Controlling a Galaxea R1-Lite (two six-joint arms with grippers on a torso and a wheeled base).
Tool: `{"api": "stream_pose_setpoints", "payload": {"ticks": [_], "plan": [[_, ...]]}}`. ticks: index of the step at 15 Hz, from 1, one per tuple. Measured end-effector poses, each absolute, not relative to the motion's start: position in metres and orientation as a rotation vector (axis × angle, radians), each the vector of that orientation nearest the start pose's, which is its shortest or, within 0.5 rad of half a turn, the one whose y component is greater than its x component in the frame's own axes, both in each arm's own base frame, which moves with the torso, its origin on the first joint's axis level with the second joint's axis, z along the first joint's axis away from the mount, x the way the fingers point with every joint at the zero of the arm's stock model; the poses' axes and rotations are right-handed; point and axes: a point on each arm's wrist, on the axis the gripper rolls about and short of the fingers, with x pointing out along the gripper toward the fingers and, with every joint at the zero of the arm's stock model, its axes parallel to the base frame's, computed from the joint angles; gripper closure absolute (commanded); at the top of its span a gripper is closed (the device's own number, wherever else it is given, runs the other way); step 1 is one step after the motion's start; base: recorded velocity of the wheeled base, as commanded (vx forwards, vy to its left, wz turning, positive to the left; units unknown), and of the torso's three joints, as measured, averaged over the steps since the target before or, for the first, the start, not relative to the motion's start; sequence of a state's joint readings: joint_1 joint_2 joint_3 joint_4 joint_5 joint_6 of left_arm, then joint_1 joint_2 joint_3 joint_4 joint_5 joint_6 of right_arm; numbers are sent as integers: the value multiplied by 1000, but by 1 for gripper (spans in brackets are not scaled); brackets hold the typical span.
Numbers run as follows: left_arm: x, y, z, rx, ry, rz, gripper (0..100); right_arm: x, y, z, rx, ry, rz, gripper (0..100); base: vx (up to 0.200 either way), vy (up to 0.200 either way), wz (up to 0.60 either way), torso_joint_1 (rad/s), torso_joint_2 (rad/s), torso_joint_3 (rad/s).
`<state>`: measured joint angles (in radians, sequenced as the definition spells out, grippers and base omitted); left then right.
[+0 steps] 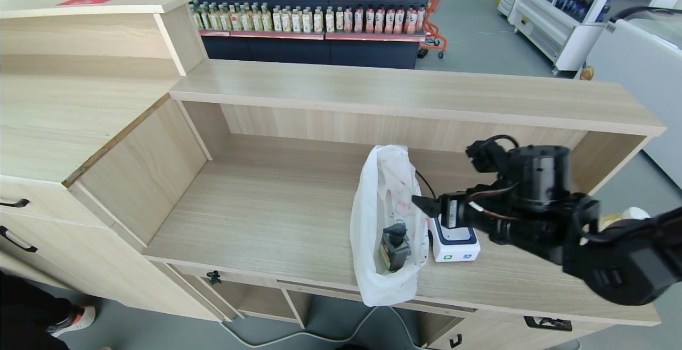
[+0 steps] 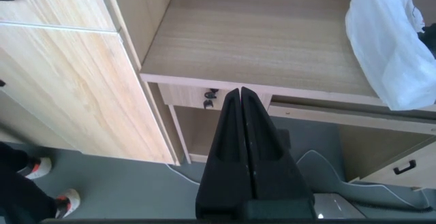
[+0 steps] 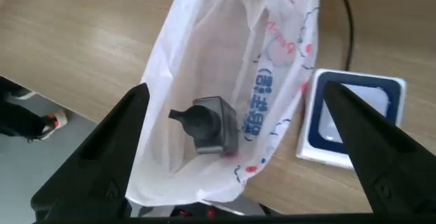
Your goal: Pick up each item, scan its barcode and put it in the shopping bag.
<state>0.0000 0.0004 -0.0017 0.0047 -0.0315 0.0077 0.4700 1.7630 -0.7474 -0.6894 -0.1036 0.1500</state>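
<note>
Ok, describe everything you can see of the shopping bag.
The bag is thin, crinkled white plastic, half see-through, with red and blue print on its side. It lies slumped on the wooden counter, mouth gaping upward, its near end drooping over the front edge. Inside sits one dark item with a black top. The bag's right side seems to touch the white scanner. The open right gripper hangs above it.

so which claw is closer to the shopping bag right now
Right. The right claw hangs open just over the shopping bag, on the side next to the scanner. The left claw is shut, out in front of the counter, well apart from the bag.
</note>
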Motion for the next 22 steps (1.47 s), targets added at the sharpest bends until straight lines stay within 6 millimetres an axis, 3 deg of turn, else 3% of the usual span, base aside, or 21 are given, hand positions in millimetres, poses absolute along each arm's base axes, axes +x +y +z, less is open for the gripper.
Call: {"api": "stream_pose_setpoints", "payload": {"ticks": [3,5,8,15,22], "plan": [[-23,-1,75,8,3,-32,100,242,89,188,50,358,233,0,0,0,0,0,0,0],[-23,-1,75,8,3,-31,100,217,66,190,41,366,178,0,0,0,0,0,0,0],[-23,-1,76,7,2,-31,100,189,47,187,46,354,131,0,0,0,0,0,0,0],[-23,-1,75,7,3,-31,100,164,30,181,59,335,67,0,0,-171,0,1,2,3],[-23,-1,75,8,3,-31,100,147,25,174,55,378,57,0,0,-200,0,0,1,4]]}}
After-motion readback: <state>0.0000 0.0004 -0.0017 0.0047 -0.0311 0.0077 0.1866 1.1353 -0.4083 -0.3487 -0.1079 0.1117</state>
